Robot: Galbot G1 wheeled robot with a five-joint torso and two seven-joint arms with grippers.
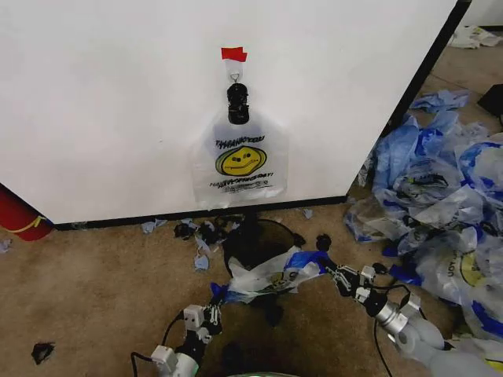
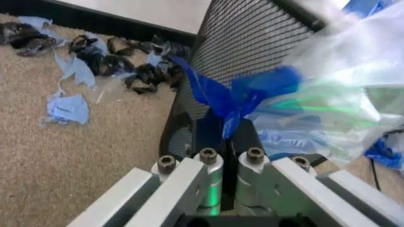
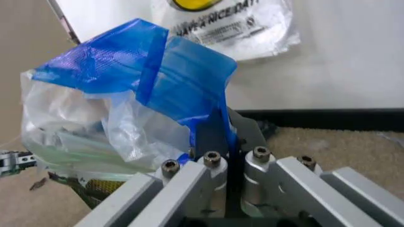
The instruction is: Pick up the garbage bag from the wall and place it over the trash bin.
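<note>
A garbage bag point(image 1: 240, 161) with a yellow smiley face hangs on the white wall point(image 1: 118, 102) from a black clip point(image 1: 237, 102) under red tape point(image 1: 233, 54). Below it stands the black mesh trash bin point(image 1: 259, 224). A second translucent bag point(image 1: 267, 276) with blue handles is stretched across the bin's near rim between both grippers. My left gripper point(image 1: 215, 298) is shut on one blue handle point(image 2: 221, 97) beside the bin's mesh point(image 2: 252, 42). My right gripper point(image 1: 324, 263) is shut on the other blue handle point(image 3: 183, 80), with the bag's body point(image 3: 94, 127) bunched beside it.
A pile of bluish plastic bags point(image 1: 440, 188) covers the carpet at the right. Torn blue and black scraps point(image 1: 196, 232) lie at the wall's base strip, left of the bin. A red cylinder point(image 1: 20, 216) leans at the far left. A black scrap point(image 1: 41, 351) lies near left.
</note>
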